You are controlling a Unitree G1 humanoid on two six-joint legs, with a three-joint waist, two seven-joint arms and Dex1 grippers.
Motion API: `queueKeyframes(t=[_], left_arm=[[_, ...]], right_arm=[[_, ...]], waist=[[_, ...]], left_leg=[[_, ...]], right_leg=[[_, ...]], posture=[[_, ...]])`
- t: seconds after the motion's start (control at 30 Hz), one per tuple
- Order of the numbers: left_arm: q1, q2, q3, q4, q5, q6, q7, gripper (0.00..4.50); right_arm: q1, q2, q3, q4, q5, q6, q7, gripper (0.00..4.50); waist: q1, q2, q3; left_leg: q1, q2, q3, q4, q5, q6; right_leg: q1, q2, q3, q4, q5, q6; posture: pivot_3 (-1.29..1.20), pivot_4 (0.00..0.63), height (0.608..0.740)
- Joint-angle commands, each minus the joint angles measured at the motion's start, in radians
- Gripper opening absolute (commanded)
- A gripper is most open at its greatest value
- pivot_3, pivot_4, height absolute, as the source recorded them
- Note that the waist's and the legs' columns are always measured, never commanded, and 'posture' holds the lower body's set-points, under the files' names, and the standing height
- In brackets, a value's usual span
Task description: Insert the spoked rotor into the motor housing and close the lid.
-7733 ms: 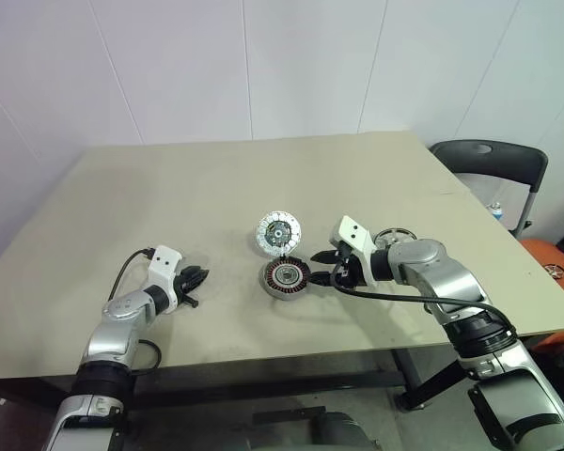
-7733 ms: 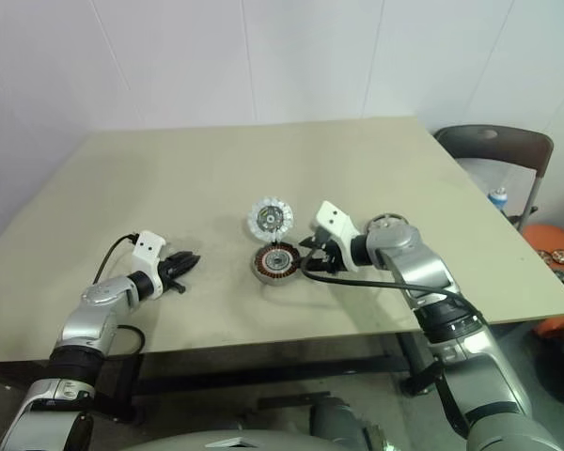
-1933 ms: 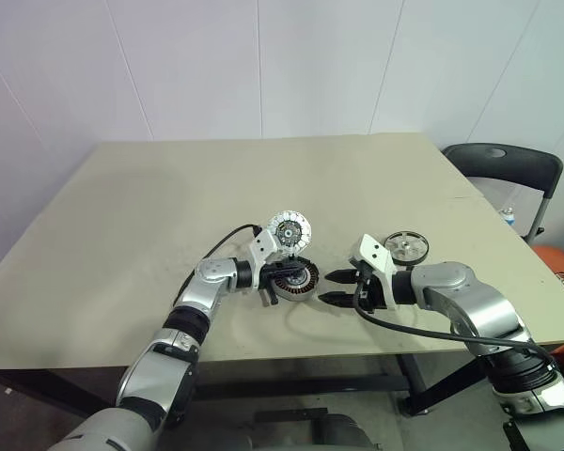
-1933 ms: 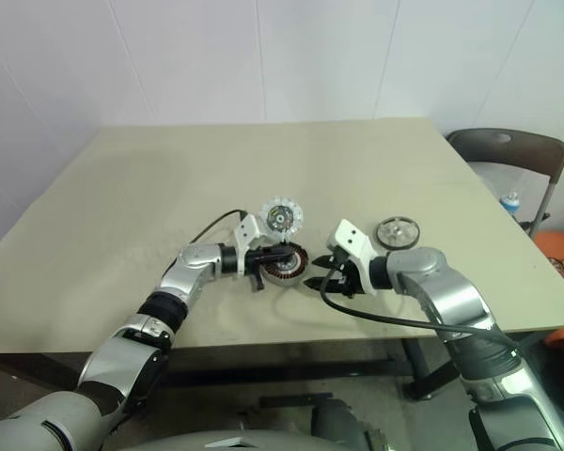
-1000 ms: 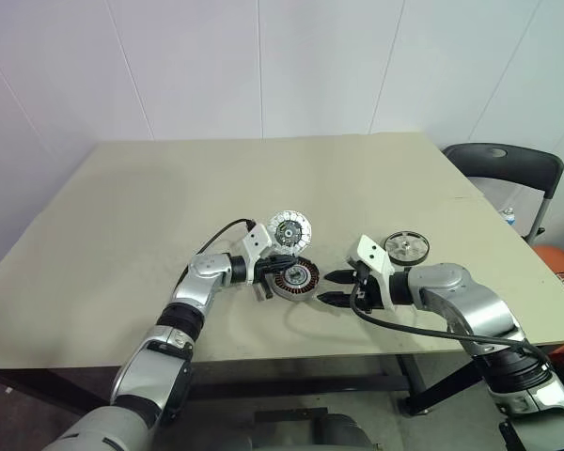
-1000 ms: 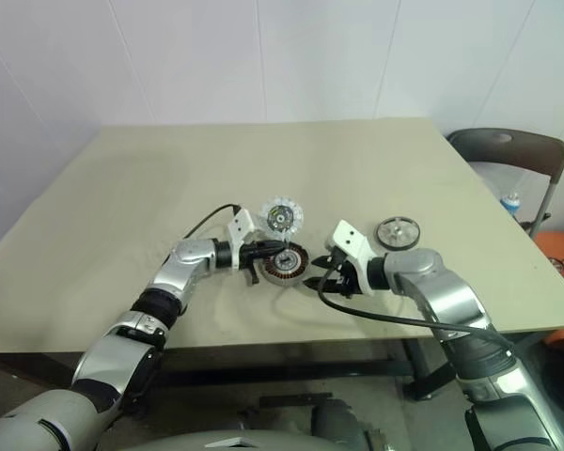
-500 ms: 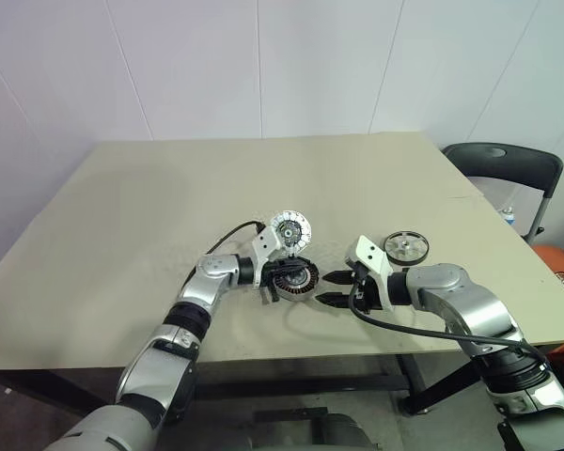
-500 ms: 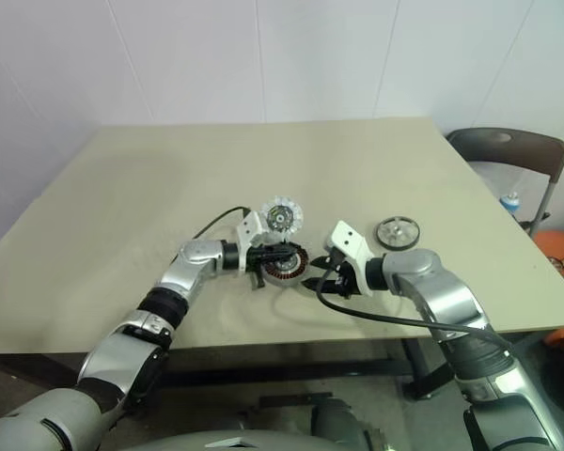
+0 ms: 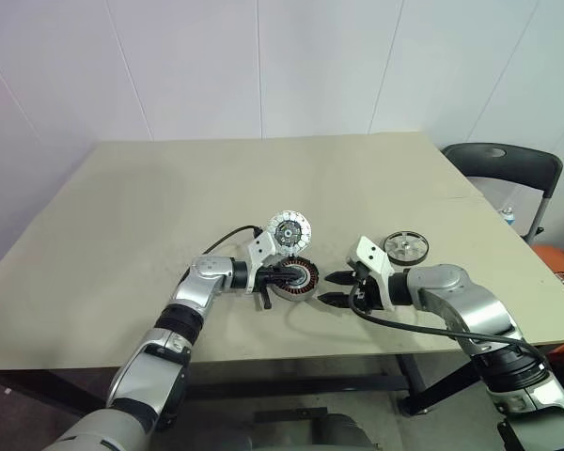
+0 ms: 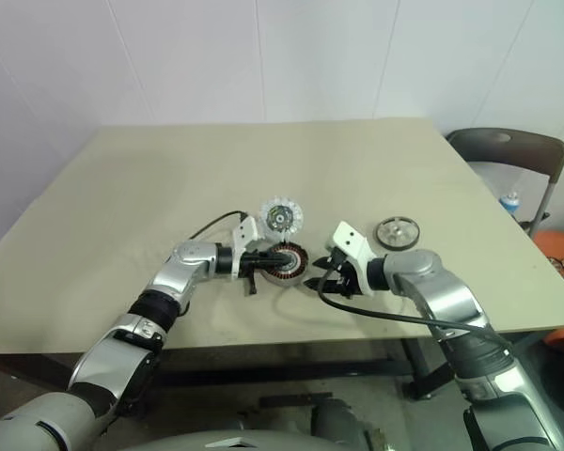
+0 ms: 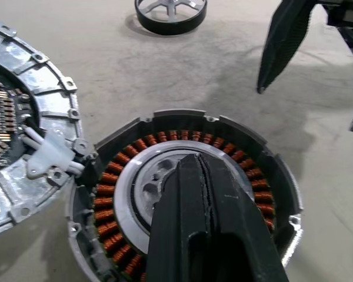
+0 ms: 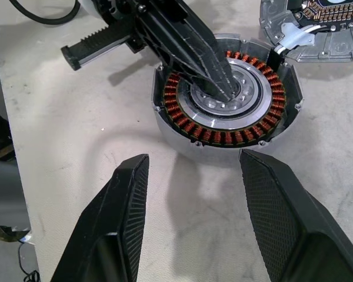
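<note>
Rotor not yet in the housing, lid open.

From the left, the left gripper (image 9: 284, 276), its fingers pressed shut with nothing between them, reached in level over the motor housing (image 9: 295, 278), tips resting on or just over the silver hub inside the coppery windings. The lid (image 9: 289, 229) stood hinged up at the housing's far edge, segmented face showing. Just right of the housing, the right gripper (image 9: 333, 287) hovered with fingers spread and empty, pointed at the housing's side. Farther right, the spoked rotor (image 9: 406, 247) lay flat on the table (image 9: 122, 207), well apart from both grippers. By this showing nothing was done: fetching, seating and closing all remained. The left fingers blocked the housing's mouth. A grey chair (image 9: 498, 164) stood beyond the table's right corner.
</note>
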Motion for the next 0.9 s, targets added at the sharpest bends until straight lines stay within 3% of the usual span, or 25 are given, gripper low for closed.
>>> queueKeyframes(t=[0.03, 0.17, 0.3, 0.43, 0.9], left_arm=[[0.023, 0.006, -0.024, -0.034, 0.001, 0.038, -0.031, 0.04], [0.024, 0.008, -0.032, -0.025, 0.033, 0.015, 0.023, 0.04], [-0.025, 0.017, -0.041, 0.097, 0.123, -0.083, 0.210, 0.04], [-0.053, 0.022, -0.052, 0.171, 0.155, -0.113, 0.271, 0.04], [-0.049, -0.014, 0.002, 0.147, 0.078, -0.185, 0.202, 0.04]], right_arm=[[-0.029, 0.004, -0.006, -0.004, -0.002, -0.022, 0.006, 2.56], [-0.033, 0.005, -0.004, 0.000, -0.006, -0.024, 0.008, 2.56], [-0.034, 0.008, -0.003, -0.002, -0.007, -0.025, 0.007, 2.56], [-0.033, 0.010, 0.000, -0.003, -0.009, -0.027, 0.005, 2.56], [-0.038, 0.019, 0.002, 0.012, -0.018, -0.031, 0.006, 2.56]], waist=[[0.000, 0.000, 0.000], [-0.001, 0.000, 0.000], [0.000, -0.001, 0.000], [-0.003, -0.001, 0.000], [0.003, -0.001, 0.000]], left_leg=[[0.000, 0.000, 0.000, 0.000, 0.000, 0.000], [0.000, 0.000, 0.000, 0.000, 0.000, 0.000], [0.000, 0.000, 0.000, 0.000, 0.000, 0.000], [0.003, 0.000, -0.001, 0.000, 0.000, 0.000], [0.001, 0.000, -0.001, 0.000, 0.000, 0.000]], right_leg=[[0.000, 0.000, 0.000, 0.000, 0.000, 0.000], [0.000, 0.000, 0.000, 0.000, 0.000, 0.000], [0.003, 0.000, 0.000, 0.000, 0.000, 0.000], [0.007, 0.001, 0.001, 0.001, -0.003, 0.005], [0.001, -0.001, 0.001, 0.000, -0.002, 0.003]], posture=[[0.00, 0.000, 0.740], [0.00, 0.000, 0.740], [0.00, 0.000, 0.740], [0.00, 0.000, 0.740], [0.00, 0.000, 0.740]])
